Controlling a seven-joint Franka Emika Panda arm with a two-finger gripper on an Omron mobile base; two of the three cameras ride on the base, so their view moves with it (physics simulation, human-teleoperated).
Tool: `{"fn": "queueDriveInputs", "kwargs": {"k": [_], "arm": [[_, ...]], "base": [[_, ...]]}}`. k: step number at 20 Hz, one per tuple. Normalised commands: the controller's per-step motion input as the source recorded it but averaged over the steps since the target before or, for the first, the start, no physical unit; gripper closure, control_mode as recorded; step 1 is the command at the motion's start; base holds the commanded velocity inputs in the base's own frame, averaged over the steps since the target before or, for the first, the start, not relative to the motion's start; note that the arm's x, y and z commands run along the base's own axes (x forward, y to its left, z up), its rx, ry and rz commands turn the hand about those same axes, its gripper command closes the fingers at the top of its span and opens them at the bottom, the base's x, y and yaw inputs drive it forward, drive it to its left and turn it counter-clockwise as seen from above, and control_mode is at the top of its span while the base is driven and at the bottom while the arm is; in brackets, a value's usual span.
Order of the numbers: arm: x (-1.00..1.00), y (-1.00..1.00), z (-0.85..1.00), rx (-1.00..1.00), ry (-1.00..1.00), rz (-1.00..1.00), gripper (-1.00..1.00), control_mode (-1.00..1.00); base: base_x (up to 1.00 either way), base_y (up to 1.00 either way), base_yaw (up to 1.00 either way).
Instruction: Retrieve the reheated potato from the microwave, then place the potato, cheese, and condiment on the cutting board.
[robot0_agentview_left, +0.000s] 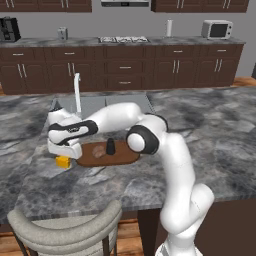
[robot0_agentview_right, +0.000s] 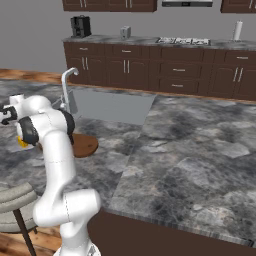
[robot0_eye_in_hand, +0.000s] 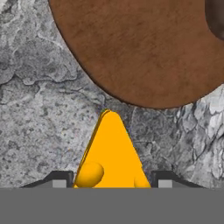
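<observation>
The yellow-orange cheese (robot0_eye_in_hand: 111, 148) wedge lies between my fingertips (robot0_eye_in_hand: 59, 180), which sit flush against its sides. My gripper (robot0_agentview_left: 63, 156) is shut on it, low over the counter just off the left end of the cutting board (robot0_agentview_left: 125, 156). Its narrow tip points at the board's edge (robot0_eye_in_hand: 144, 52). On the board rest the brown potato (robot0_agentview_left: 98, 151) and the black condiment (robot0_agentview_left: 110, 146) shaker, side by side. In the right base view the cheese (robot0_agentview_right: 22, 142) peeks out behind my arm, next to the board (robot0_agentview_right: 85, 145). The microwave is on the far counter, in the left base view.
A sink with a white faucet (robot0_agentview_left: 77, 92) lies just behind the board. A grey stool (robot0_agentview_left: 65, 230) stands at the island's front edge. A small silver appliance (robot0_agentview_left: 216, 29) sits on the far counter. The grey island top (robot0_agentview_right: 190, 150) stretches to the right.
</observation>
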Motion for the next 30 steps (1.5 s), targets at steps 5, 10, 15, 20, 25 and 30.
{"fn": "queueDriveInputs", "kwargs": {"k": [5,10,15,20,25,30], "arm": [[-0.56,-0.55,0.24,0.01,-0.01,-0.02,1.0,-1.0],[-0.5,-0.57,0.31,0.07,-0.04,0.0,1.0,-1.0],[-0.56,-0.63,0.25,0.12,-0.09,0.03,1.0,-1.0],[-0.47,-0.66,0.21,0.11,-0.09,0.02,1.0,-1.0],[-0.27,-0.65,0.21,0.05,-0.01,0.0,1.0,-1.0],[-0.12,-0.63,0.17,0.01,0.02,0.0,1.0,-1.0]], "base": [[0.0,0.0,0.0],[0.0,0.0,0.0],[0.0,0.0,0.0],[0.0,0.0,0.0],[0.0,0.0,0.0],[0.0,0.0,0.0]]}}
